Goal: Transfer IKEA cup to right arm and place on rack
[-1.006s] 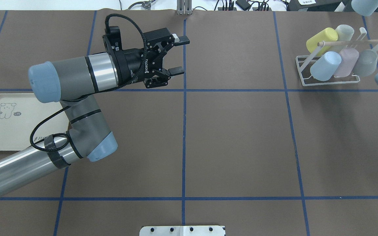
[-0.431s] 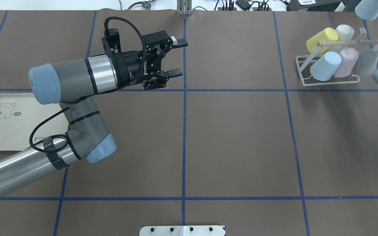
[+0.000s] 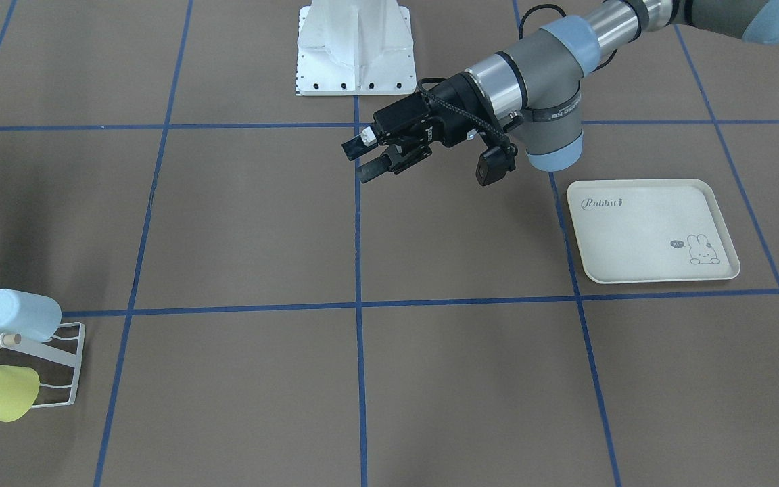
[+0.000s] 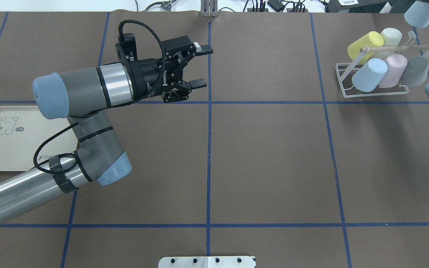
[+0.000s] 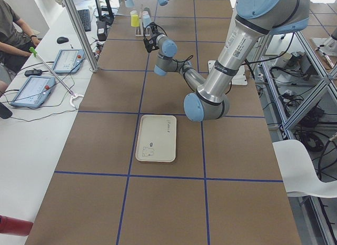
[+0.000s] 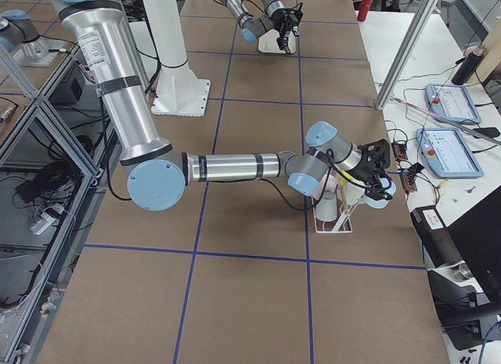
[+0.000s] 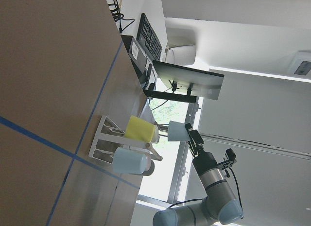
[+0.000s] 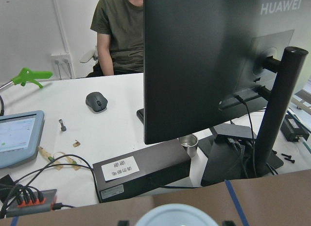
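Brown table with a blue tape grid. The left arm reaches toward the centre line, and its left gripper hangs above the table with fingers spread and nothing between them. The right arm is stretched high toward the far right corner. The cream tray at the left end is bare. The rack sits at the right end and carries five cups tipped on its prongs under the wooden dowel: yellow, white, pale blue, pink and grey. The IKEA cup, pale blue, is in the air just beyond the rack's far right corner, apart from it. It is pinched by the right gripper, and its rim shows at the bottom of the right wrist view. Judgement: the hand-over looks done, and the step in hand is placement — carrying the cup to the rack. A white prong at the back right, behind the grey cup, looks free. The next move calls for tilting the cup mouth-down over that prong and coming in clear of the dowel and the neighbouring cups — only then letting go.
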Available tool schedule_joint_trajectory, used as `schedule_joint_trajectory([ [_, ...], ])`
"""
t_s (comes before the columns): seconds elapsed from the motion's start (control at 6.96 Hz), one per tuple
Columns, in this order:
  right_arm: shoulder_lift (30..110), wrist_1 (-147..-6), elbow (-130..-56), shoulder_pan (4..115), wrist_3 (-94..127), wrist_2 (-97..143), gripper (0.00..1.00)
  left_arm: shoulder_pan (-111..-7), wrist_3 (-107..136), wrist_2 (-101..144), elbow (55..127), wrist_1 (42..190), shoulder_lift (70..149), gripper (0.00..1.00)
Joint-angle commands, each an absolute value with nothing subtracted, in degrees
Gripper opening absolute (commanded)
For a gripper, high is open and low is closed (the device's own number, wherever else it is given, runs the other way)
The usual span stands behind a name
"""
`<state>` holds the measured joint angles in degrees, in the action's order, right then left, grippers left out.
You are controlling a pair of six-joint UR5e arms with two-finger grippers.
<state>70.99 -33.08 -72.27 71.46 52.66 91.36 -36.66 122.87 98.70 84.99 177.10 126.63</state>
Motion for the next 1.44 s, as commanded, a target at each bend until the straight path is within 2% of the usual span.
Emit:
schedule_joint_trajectory([
  [0.0, 71.7, -33.0, -72.2, 71.5, 52.6, 91.6, 0.0, -36.7, 122.9, 98.7, 85.0, 177.1, 126.6, 0.99],
  [1.29, 73.9, -33.0, -73.9, 70.1, 52.9, 92.2, 0.0, -36.7, 122.9, 98.7, 84.9, 177.1, 126.7, 0.99],
])
